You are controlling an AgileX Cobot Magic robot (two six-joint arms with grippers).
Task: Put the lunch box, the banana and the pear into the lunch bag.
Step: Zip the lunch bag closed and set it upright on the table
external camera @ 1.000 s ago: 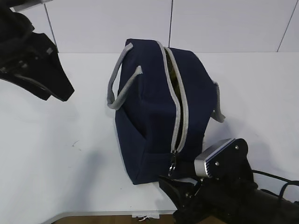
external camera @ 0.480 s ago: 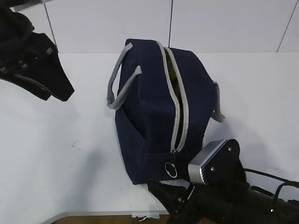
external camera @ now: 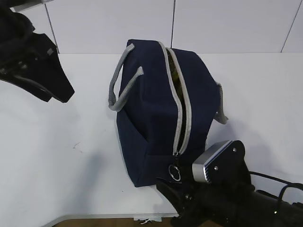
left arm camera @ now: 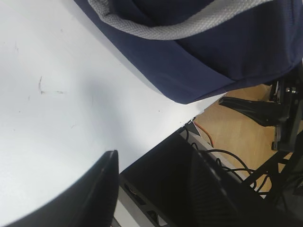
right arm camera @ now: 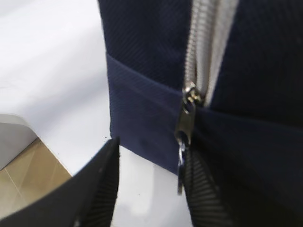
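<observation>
— How many of each?

— One bag (external camera: pixel 151 118). Two grey handles on it, one on the left (external camera: pixel 120 85) and one on the right (external camera: pixel 220 108). One grey zip (external camera: pixel 182 109) with one ring pull (external camera: pixel 175 173). Two sets of fingers, one white desk (external camera: pixel 57 156).

— And the bag, where?

— Upright in the middle of the desk, near end close to the front edge. Well apart from the left fingers (external camera: pixel 60 94), up at the far left above the desk. Right up against the right fingers (right arm camera: pixel 102 179), low at the front edge, pointing at the near end.

— State of the fingers?

— Left: spread, nothing between them. Right: spread too, one either side of the pull. Pull hanging just beside the right-hand one, clear gap to the other. Cannot tell whether touching; not pinched.

— Look of the bag?

— Boxy, navy fabric, a seam across the near end. Zip along the top, front to back. Tapes parted at the far end, a sliver of something olive-green in the gap, too little to name. Tapes together near the slider, at the near end just above the seam. Ring dangling below it.
</observation>
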